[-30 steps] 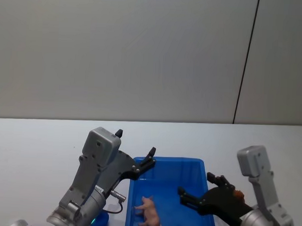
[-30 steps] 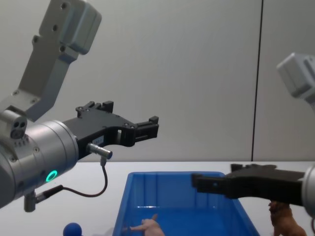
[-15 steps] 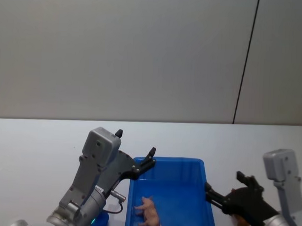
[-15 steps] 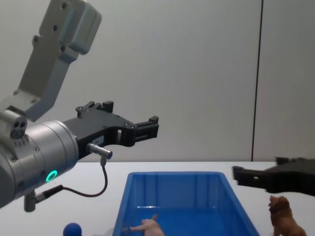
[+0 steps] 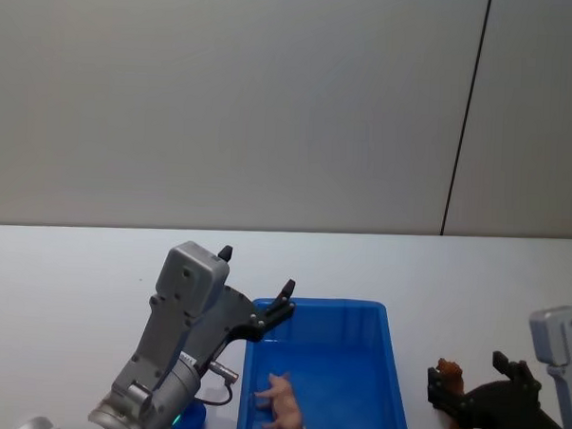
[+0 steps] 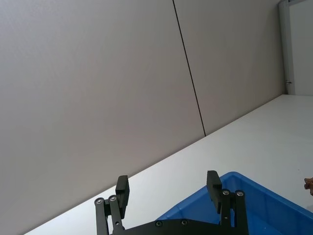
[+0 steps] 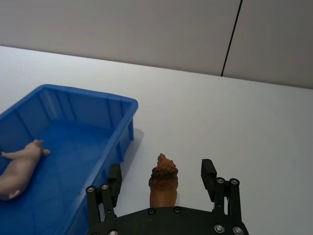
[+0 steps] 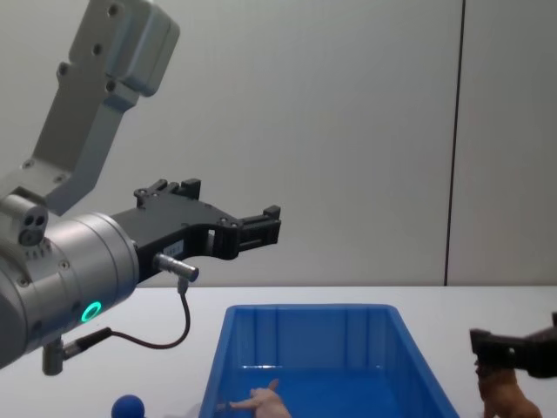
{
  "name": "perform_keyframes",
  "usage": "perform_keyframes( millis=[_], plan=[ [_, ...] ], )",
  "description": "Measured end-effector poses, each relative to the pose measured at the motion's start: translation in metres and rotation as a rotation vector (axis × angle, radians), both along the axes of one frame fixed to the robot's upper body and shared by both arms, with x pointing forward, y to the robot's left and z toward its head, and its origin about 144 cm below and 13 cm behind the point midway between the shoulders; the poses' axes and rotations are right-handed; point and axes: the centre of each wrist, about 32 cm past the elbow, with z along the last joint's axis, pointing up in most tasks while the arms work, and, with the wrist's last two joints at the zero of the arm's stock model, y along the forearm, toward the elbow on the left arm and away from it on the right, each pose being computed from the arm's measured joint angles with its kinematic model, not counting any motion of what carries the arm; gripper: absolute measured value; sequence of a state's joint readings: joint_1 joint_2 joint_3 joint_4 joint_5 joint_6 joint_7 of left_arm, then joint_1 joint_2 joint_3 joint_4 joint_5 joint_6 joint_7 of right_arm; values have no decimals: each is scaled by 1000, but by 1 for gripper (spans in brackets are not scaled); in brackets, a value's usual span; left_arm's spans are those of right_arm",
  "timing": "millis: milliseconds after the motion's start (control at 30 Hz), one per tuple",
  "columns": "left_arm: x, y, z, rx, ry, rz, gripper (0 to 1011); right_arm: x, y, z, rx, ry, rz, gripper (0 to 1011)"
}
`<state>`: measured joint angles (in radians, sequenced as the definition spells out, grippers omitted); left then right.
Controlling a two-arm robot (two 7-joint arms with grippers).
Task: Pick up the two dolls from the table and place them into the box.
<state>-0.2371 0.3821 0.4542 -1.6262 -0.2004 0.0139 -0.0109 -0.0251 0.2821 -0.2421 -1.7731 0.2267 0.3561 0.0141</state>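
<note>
A pale pink doll [image 5: 282,404] lies on the floor of the blue box [image 5: 393,366], also seen as the pink doll [image 7: 19,166] in the right wrist view. On the white table [image 5: 75,262], just right of the box, stands a brown lion-like doll [image 5: 447,375]. My right gripper [image 5: 467,381] is open and low, with a finger on each side of the brown doll [image 7: 164,183]; I cannot tell if the fingers touch it. My left gripper [image 5: 257,270] hangs open and empty above the box's far left corner.
A small blue ball [image 5: 192,417] lies on the table left of the box, under my left arm. A plain grey wall rises behind the table. Bare white tabletop stretches beyond the box and to its right.
My right gripper has swung right from above the box, over its right wall, and is now around the brown doll. The left arm and pink doll have not moved.
</note>
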Motion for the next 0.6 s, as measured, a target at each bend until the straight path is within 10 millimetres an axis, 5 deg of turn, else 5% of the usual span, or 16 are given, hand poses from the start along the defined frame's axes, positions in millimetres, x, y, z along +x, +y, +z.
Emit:
perform_keyframes(
  millis=[600],
  plan=[
    [0, 0, 0, 0, 0, 0, 1001, 2, 4, -27, -20, 101, -35, 960]
  ],
)
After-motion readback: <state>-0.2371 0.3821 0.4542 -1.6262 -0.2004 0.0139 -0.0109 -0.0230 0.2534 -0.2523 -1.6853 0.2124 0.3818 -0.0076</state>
